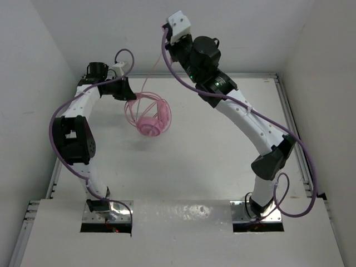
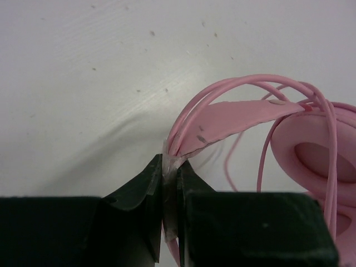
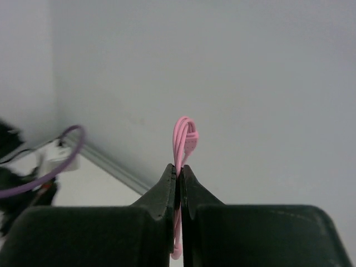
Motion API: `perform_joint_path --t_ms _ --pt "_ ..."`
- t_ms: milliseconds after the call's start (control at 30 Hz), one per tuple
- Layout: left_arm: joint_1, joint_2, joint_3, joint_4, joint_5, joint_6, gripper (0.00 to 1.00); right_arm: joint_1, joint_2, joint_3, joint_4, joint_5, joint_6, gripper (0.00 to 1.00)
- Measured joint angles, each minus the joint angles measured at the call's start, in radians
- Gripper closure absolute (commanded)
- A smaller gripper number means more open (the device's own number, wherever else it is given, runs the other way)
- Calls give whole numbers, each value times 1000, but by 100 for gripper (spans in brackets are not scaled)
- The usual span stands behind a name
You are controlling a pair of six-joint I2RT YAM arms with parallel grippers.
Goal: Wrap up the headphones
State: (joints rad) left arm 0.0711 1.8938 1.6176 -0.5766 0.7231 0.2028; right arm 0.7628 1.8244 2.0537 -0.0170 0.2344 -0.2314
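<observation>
The pink headphones (image 1: 151,119) hang tilted just above the table at the back left, with cable loops around them. My left gripper (image 1: 125,92) is shut on the thin pink headband (image 2: 239,118) together with a few cable strands, right at its tips (image 2: 171,162). A padded earcup (image 2: 320,161) shows at the right of the left wrist view. My right gripper (image 1: 166,28) is raised high near the back wall and is shut (image 3: 181,168) on a folded loop of the thin pink cable (image 3: 185,136). The cable (image 1: 151,64) runs in a slight curve from it down to the headphones.
White walls close the table in at the back and on both sides. A metal rail (image 1: 295,133) runs along the right edge. Purple arm cables (image 1: 172,67) hang by both arms. The left arm's wrist and a purple cable show in the right wrist view (image 3: 55,161).
</observation>
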Motion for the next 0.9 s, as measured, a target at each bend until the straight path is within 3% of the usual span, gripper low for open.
perform_joint_path --t_ms 133,400,733,900 --pt "-14 -29 6 -140 87 189 100 -95 24 1 41 81 42 100" --pt "-26 -39 16 -293 180 390 100 -260 20 -8 64 163 132 100" --pt "-24 -39 38 -339 217 420 100 -546 -227 -446 90 235 272 100" --pt "-24 -39 72 -358 227 422 100 -633 -285 -529 91 211 296 100"
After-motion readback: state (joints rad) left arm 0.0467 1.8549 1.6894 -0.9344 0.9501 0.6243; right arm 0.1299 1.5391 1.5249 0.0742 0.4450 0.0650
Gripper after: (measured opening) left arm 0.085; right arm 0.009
